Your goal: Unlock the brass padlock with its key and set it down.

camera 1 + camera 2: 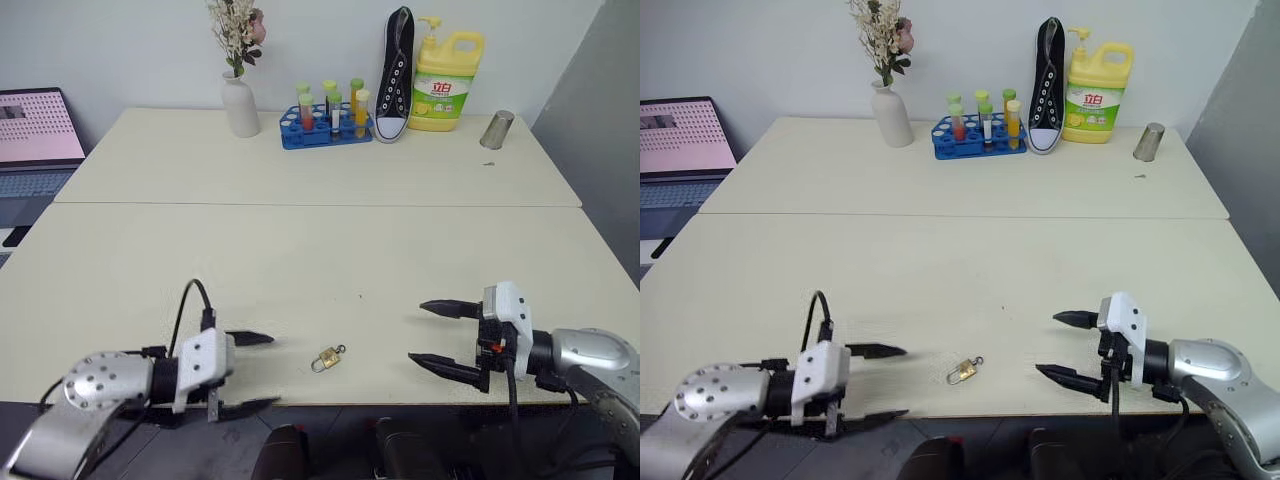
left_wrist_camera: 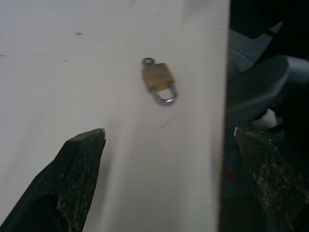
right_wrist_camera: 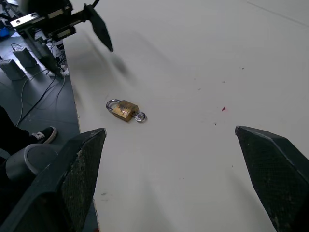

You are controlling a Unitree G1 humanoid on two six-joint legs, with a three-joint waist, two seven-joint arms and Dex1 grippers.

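Brass-yellow and small, the padlock [image 1: 324, 359] lies flat on the cream table [image 1: 300, 260] close to its near edge, about midway between my two grippers and touched by neither. Its silvery shackle [image 2: 166, 97] points toward the table's edge, and from the right wrist camera it looks seated in the body, though I can't be sure it is latched. The key [image 3: 140, 116] sits at the opposite end of the body, only its little round head showing, so it seems to be in the keyhole. My left gripper [image 1: 250, 371] hangs at the table's near edge, left of the padlock, its two black fingers spread wide, one over the tabletop and the other just off the edge, holding nothing. My right gripper [image 1: 440, 336] is to the padlock's right, low over the table, its fingers likewise wide apart and empty, pointing toward the lock. Along the far side of the table stand a white vase with dried flowers [image 1: 239, 95], a blue rack of test tubes [image 1: 325, 118], a black sneaker [image 1: 396, 75] propped upright, a yellow detergent bottle [image 1: 446, 78] and a metal cup [image 1: 497, 129]. A laptop [image 1: 35, 140] sits off the table's left side.
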